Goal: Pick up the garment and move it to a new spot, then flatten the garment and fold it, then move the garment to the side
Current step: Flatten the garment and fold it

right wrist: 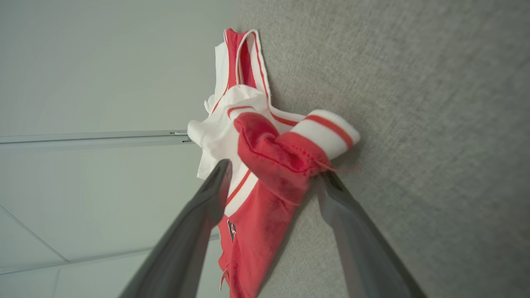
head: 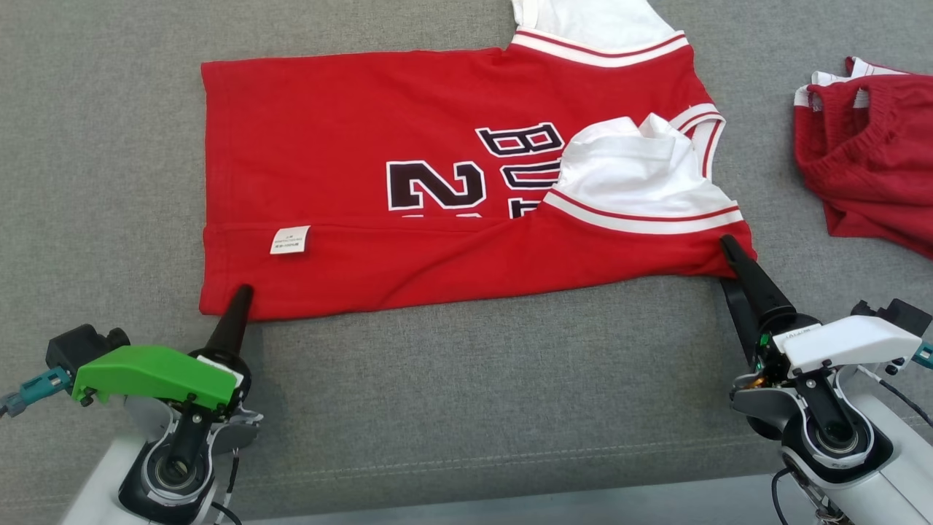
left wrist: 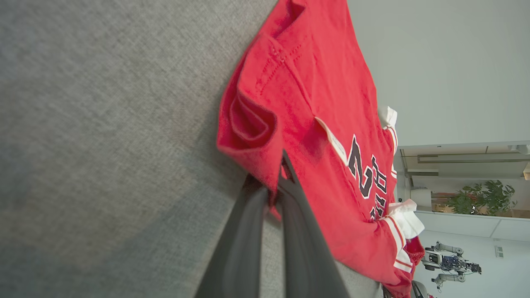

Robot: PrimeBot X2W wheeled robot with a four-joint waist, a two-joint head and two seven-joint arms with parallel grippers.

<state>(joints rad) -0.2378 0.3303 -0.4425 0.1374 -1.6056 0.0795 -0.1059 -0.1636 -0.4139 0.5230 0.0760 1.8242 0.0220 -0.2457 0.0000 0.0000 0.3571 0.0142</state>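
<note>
A red jersey (head: 328, 124) with white sleeves and black lettering lies spread on the grey fabric surface (head: 466, 379), its near edge folded over so that a white label (head: 290, 240) shows. My left gripper (head: 243, 292) is at the jersey's near left corner. In the left wrist view its fingers (left wrist: 252, 231) are shut on the red hem (left wrist: 248, 124). My right gripper (head: 725, 266) is at the near right shoulder corner. In the right wrist view it (right wrist: 275, 171) stands open, a bunched red and white cuff (right wrist: 285, 157) between its spread fingers.
A second crumpled red garment (head: 867, 146) lies at the far right of the surface. The surface's front edge meets a pale strip (head: 510, 507) at the bottom. Another robot (left wrist: 451, 258) and a plant (left wrist: 480, 198) stand far off in the room.
</note>
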